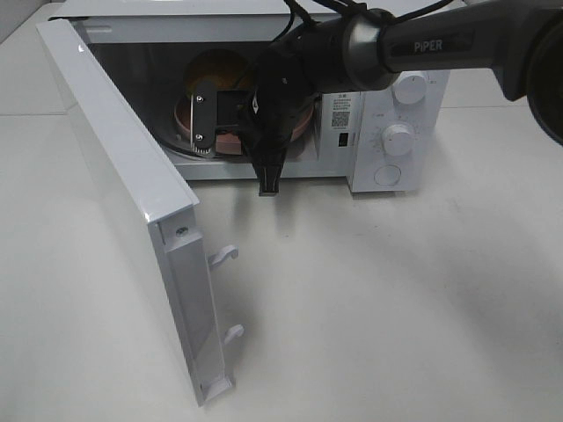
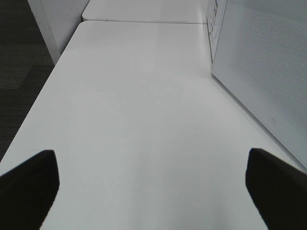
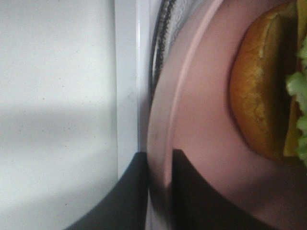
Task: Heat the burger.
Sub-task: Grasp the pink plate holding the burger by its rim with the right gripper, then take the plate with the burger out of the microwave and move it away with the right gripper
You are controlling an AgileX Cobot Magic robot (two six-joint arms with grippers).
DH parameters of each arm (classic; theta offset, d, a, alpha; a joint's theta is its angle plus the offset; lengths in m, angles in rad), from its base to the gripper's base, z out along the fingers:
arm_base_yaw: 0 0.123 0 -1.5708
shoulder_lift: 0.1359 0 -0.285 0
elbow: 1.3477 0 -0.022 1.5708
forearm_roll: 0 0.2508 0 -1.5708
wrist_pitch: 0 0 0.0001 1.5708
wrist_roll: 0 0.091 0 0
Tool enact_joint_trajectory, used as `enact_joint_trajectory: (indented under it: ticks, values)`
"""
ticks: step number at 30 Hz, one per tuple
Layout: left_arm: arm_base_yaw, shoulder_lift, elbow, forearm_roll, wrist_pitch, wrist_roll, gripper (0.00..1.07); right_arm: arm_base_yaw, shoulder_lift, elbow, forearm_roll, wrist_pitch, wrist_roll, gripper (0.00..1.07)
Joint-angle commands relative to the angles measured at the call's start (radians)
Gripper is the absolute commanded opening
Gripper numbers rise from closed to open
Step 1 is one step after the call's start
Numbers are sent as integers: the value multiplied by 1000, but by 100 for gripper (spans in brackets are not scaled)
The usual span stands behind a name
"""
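From the high camera I had the microwave (image 1: 387,97) at the far side of the white table (image 1: 396,299), its door (image 1: 123,202) swung wide open toward the near left, and my right arm (image 1: 422,40) came in from the far right with its wrist turned down into the open cavity. The right gripper (image 3: 159,184) sat at the front lip of the cavity, and on the right wrist camera I saw its two dark fingers (image 3: 129,196) closed to a narrow gap on the rim of the pink plate (image 3: 192,120), one finger on each face of the rim. The burger (image 3: 266,81) lay on that plate inside the microwave, bun golden-brown with green lettuce at its edge, set back from the pinched rim and not touched by the fingers. In the high view most of the plate and burger was hidden behind the wrist, with only an orange-brown patch showing in the cavity. The left gripper (image 2: 153,191) was out of the high view; its own camera showed it over bare table with the microwave's white side just to one side, its two dark fingertips (image 2: 29,187) spread wide apart and nothing between them.
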Motion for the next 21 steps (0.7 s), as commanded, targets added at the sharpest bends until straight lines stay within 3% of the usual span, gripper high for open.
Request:
enact_joint_trajectory:
  ticks: [1,10,21]
  values:
    - [2,-15,0,1,1,0,98,-1,-18,-4,42,21,-48,0]
    - [2,-15,0,1,1,0,98,-1,-36,-4,193,123,-252,0]
    - [2,-15,0,1,1,0,98,-1,-83,17,196,182,-323,0]
